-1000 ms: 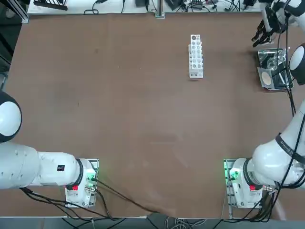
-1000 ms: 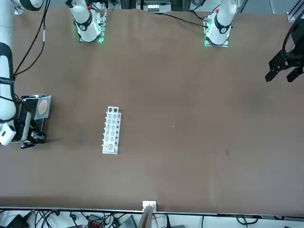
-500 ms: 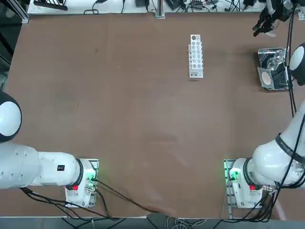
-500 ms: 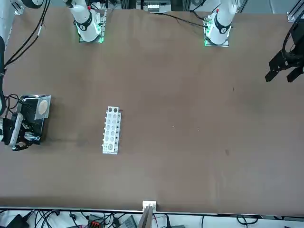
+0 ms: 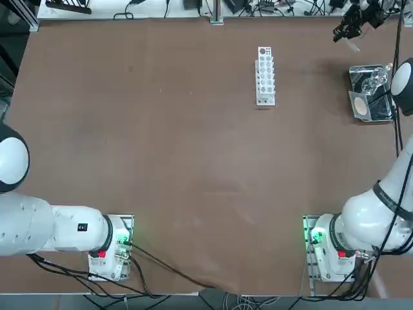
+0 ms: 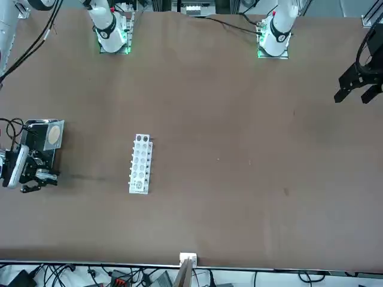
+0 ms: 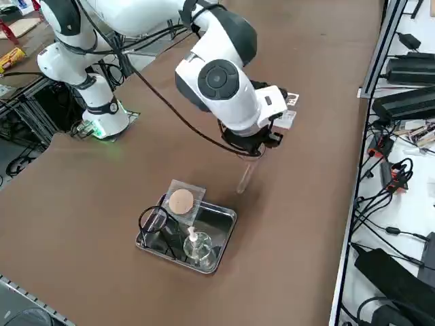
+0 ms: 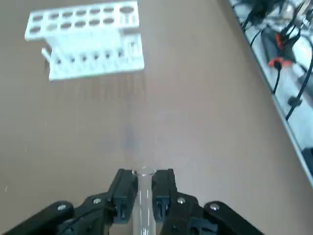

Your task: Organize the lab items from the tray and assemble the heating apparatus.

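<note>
Right gripper (image 8: 144, 188) jaws closed on a clear glass test tube (image 7: 245, 176), gripped near its open rim, body hanging below. Judged light, smooth, brittle: grip gently, near the top, keep it upright. White rack (image 8: 88, 40) sits ahead on the worktop (image 5: 193, 161). Tray (image 7: 224, 224) holds burner (image 7: 197, 246), wire tripod (image 7: 155, 221) and mesh square (image 7: 181, 200), untouched. Since a second ago the gripper has lifted off the tray and swung clear, toward the worktop's far edge.

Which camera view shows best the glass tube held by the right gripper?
The right wrist view: the glass tube stands clamped in the right gripper. The right side view shows it hanging below the hand; top and front views barely show it.
</note>
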`<state>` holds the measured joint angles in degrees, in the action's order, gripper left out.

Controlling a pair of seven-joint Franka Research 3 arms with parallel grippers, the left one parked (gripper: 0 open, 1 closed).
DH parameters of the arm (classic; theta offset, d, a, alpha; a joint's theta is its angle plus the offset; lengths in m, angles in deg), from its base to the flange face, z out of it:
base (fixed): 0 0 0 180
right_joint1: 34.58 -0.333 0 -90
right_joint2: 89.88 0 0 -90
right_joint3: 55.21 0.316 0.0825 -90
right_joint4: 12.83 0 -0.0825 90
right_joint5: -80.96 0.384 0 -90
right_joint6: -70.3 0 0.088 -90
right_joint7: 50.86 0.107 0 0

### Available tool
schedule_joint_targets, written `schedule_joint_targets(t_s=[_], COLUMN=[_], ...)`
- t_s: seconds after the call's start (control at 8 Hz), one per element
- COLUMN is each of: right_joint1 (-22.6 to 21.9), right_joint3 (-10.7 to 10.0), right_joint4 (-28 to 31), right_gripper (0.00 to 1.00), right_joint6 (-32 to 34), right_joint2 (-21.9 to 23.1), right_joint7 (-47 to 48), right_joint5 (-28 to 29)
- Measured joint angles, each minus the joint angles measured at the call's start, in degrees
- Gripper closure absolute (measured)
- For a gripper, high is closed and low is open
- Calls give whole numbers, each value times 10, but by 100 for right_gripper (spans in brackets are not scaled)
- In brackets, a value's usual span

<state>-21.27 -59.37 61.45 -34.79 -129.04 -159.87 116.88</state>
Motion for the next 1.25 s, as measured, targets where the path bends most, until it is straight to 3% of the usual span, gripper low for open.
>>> schedule_joint_targets(t_s=[0.38, 1.0, 1.25], right_joint1=[-3, -9, -10], right_joint3=[45, 70, 73], right_joint4=[-5, 1, 11], right_gripper=[77, 77, 77], right_joint6=[0, 11, 50], right_joint2=[0, -22, -43], right_joint7=[11, -35, -70], right_joint5=[91, 333, 410])
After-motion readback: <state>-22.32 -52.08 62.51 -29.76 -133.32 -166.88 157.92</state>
